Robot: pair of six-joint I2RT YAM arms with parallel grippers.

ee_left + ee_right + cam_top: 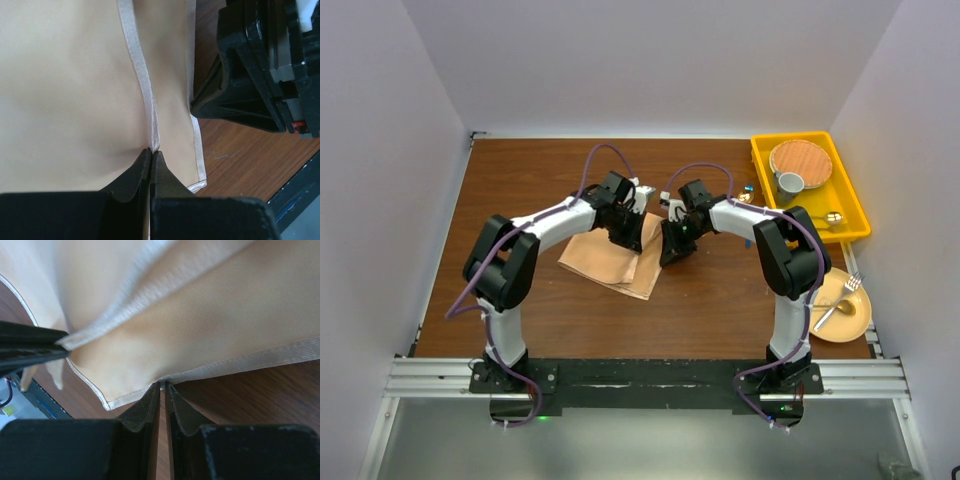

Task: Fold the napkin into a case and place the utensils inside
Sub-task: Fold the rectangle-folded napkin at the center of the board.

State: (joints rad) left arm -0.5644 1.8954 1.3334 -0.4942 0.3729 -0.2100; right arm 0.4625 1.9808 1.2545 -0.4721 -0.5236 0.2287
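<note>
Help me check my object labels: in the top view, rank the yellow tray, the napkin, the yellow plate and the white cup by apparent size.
Largest to smallest:
1. yellow tray
2. napkin, partly covered, so this place is less sure
3. yellow plate
4. white cup

You see a brown wooden table (pixel 540 170) boxed in by plain white walls (pixel 650 60) on three sides; a metal rail (pixel 640 372) runs along its near edge; grey floor (pixel 640 445) lies below; the light is even.

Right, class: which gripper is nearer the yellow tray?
Right. The right gripper pinches the napkin mid-table, on the side toward the yellow tray at the far right; the left gripper pinches the napkin farther left.
</note>
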